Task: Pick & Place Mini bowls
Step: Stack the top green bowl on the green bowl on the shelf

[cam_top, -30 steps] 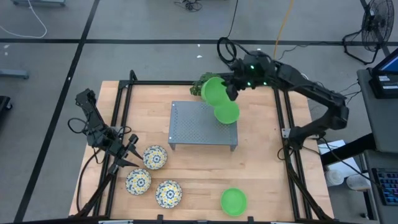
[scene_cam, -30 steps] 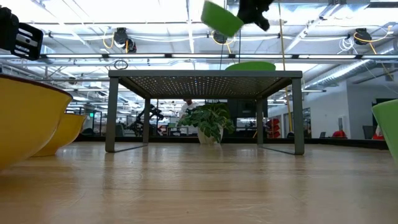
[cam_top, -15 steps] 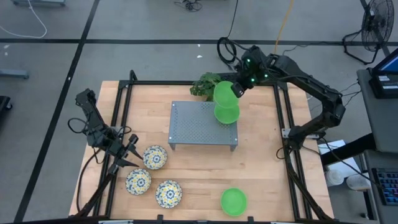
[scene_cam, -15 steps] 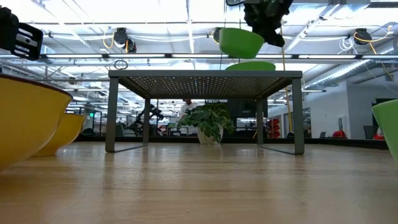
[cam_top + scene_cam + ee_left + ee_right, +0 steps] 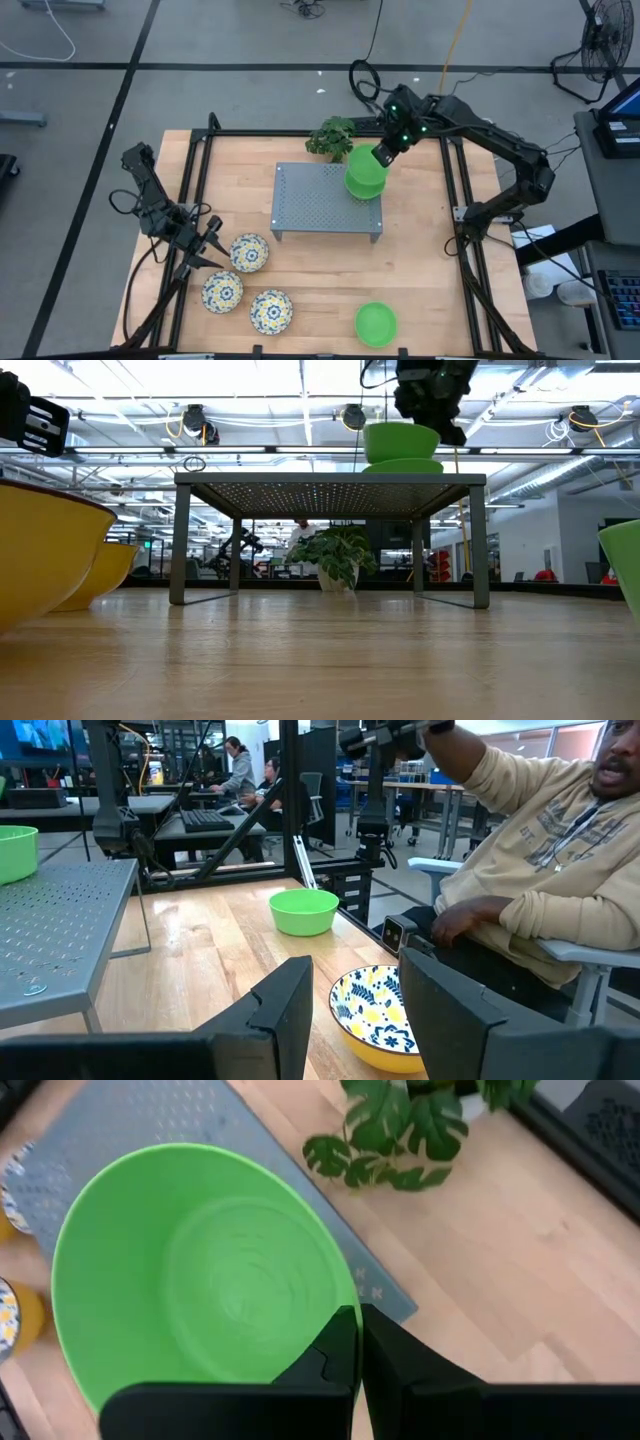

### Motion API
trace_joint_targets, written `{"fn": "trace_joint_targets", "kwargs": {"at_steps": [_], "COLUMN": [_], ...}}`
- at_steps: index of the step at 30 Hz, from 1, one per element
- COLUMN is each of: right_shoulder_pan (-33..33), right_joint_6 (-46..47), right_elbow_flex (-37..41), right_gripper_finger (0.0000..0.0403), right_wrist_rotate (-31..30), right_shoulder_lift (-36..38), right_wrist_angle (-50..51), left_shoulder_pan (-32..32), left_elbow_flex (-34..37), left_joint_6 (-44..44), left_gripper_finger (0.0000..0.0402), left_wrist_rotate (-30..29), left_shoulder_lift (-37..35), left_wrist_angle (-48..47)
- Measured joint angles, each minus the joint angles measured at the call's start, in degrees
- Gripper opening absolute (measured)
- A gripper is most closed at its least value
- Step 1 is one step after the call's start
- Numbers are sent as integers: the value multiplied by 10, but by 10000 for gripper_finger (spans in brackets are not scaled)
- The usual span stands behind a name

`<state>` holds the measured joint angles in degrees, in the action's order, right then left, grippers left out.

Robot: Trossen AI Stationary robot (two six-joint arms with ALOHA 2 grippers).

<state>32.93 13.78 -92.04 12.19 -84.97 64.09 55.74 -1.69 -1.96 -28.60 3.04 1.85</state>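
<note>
Your green mini bowl sits upright in the right gripper, whose fingers are pinched tight on its rim, directly over a second green bowl on the perforated metal stand at its back right corner. A potted plant stands just behind. The third green bowl rests near the table's front edge. Your left gripper hangs with its fingers parted, holding nothing, beside three floral bowls.

no readable text, labels, brands, numbers or signs anywhere
</note>
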Motion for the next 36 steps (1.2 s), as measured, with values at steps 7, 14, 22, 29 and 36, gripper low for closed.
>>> {"fn": "trace_joint_targets", "kwargs": {"at_steps": [7, 14, 22, 29, 36], "right_shoulder_pan": [0, -19, -31, -30, -30], "right_joint_6": [-1, -1, 0, 1, 1], "right_elbow_flex": [20, 20, 20, 20, 20], "right_gripper_finger": [0, 0, 0, 7, 8], "right_wrist_rotate": [1, 0, -1, -4, -4], "right_shoulder_lift": [0, 0, 0, 0, 0], "right_wrist_angle": [-13, -13, -13, -13, -13], "left_shoulder_pan": [0, 0, 0, 0, 0], "left_elbow_flex": [0, 0, 0, 0, 0], "left_joint_6": [0, 0, 0, 0, 0], "left_gripper_finger": [152, 152, 152, 152, 152], "left_wrist_rotate": [0, 0, 0, 0, 0], "left_shoulder_lift": [0, 0, 0, 0, 0], "left_wrist_angle": [0, 0, 0, 0, 0]}}
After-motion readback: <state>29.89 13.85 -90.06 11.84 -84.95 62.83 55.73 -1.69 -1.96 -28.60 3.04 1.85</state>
